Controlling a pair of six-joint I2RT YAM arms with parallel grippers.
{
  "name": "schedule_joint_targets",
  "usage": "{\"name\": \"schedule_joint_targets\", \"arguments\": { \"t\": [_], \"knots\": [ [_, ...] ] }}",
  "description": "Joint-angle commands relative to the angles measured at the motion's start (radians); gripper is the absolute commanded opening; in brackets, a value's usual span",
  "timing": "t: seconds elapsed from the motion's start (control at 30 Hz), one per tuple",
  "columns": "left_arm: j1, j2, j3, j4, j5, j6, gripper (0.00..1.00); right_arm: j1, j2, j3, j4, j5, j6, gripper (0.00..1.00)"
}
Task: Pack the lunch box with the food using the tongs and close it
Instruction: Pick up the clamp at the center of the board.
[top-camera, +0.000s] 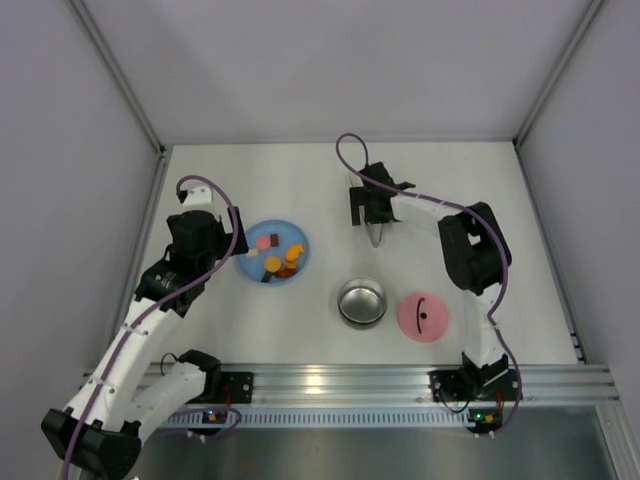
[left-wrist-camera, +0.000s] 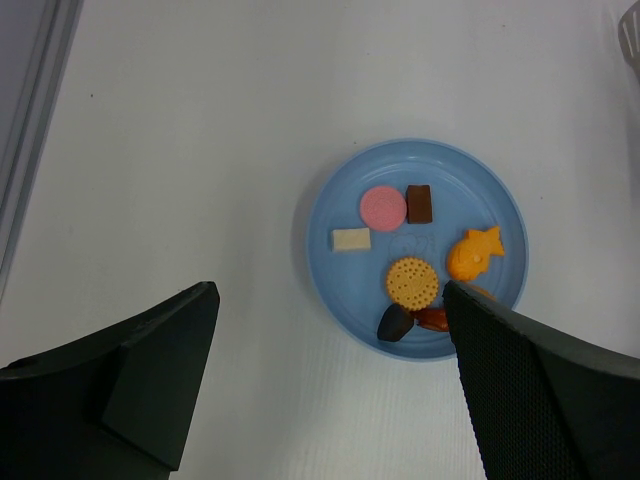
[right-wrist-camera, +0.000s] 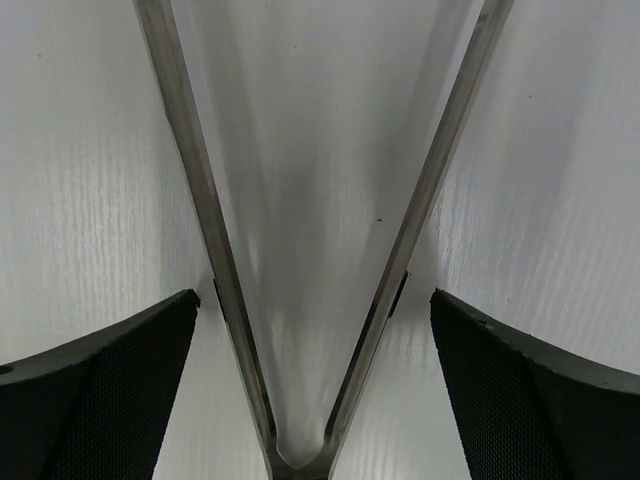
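Lunch box (top-camera: 362, 302): small shiny steel bowl, sitting upright and uncovered near the front centre, bare metal showing inside.
Lid (top-camera: 423, 316): flat pink disc, off the box, lying just to its right with the dark curved handle up.
Food (left-wrist-camera: 412, 282): every piece is on the blue plate (left-wrist-camera: 450, 175) left of the bowl. There's a pink round, a brown block, a white bar, a dotted yellow biscuit, an orange fish and two dark bits at the rim.
Tongs (right-wrist-camera: 203, 200): slim silvery V, arms spread, lying flat beyond the bowl, narrow end towards it.

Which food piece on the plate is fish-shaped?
The orange piece, rightmost on the blue plate in the left wrist view; the others are round or blocky.
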Motion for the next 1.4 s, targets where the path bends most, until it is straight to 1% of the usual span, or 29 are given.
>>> {"name": "schedule_joint_targets", "arguments": {
  "t": [0.0, 0.07, 0.17, 0.2, 0.3, 0.47, 0.57, 0.6, 0.67, 0.7, 0.8, 0.87, 1.0, 1.07, 1.37],
  "knots": [
    [0.003, -0.003, 0.034, 0.015, 0.003, 0.002, 0.99, 0.016, 0.025, 0.058, -0.011, 0.022, -0.010, 0.97],
    [0.003, -0.003, 0.034, 0.015, 0.007, 0.002, 0.99, 0.016, 0.032, 0.061, -0.011, 0.021, -0.010, 0.96],
    [0.003, -0.001, 0.034, 0.017, 0.010, 0.004, 0.99, 0.016, 0.048, 0.071, -0.016, 0.018, -0.010, 0.91],
    [0.003, -0.001, 0.034, 0.017, 0.015, 0.005, 0.99, 0.017, 0.055, 0.076, -0.021, 0.018, -0.010, 0.87],
    [0.003, -0.003, 0.032, 0.017, 0.020, 0.007, 0.99, 0.017, 0.063, 0.079, -0.025, 0.022, 0.001, 0.83],
    [0.003, -0.003, 0.032, 0.018, 0.024, 0.008, 0.99, 0.017, 0.069, 0.070, -0.028, 0.031, 0.023, 0.80],
    [0.003, -0.003, 0.031, 0.020, 0.029, 0.011, 0.99, 0.017, 0.074, 0.061, -0.022, 0.019, 0.029, 0.76],
    [0.003, -0.003, 0.031, 0.020, 0.030, 0.011, 0.99, 0.017, 0.077, 0.061, -0.022, 0.016, 0.029, 0.72],
    [0.003, -0.003, 0.029, 0.020, 0.035, 0.011, 0.99, 0.017, 0.075, 0.052, -0.019, 0.007, 0.035, 0.70],
    [0.003, -0.003, 0.029, 0.021, 0.037, 0.013, 0.99, 0.017, 0.071, 0.047, -0.019, 0.007, 0.036, 0.66],
    [0.003, -0.003, 0.029, 0.021, 0.038, 0.013, 0.99, 0.019, 0.054, 0.018, -0.004, 0.007, 0.046, 0.61],
    [0.003, -0.003, 0.029, 0.021, 0.041, 0.013, 0.99, 0.017, 0.045, -0.001, 0.002, 0.007, 0.049, 0.61],
    [0.003, -0.003, 0.029, 0.021, 0.043, 0.013, 0.99, 0.017, 0.032, -0.007, -0.002, 0.010, 0.050, 0.48],
    [0.003, -0.004, 0.029, 0.021, 0.043, 0.014, 0.99, 0.019, 0.020, -0.013, -0.007, 0.016, 0.052, 0.44],
    [0.005, -0.007, 0.029, 0.021, 0.046, 0.014, 0.99, 0.037, -0.153, -0.039, -0.050, 0.087, 0.029, 0.42]
  ]
}}
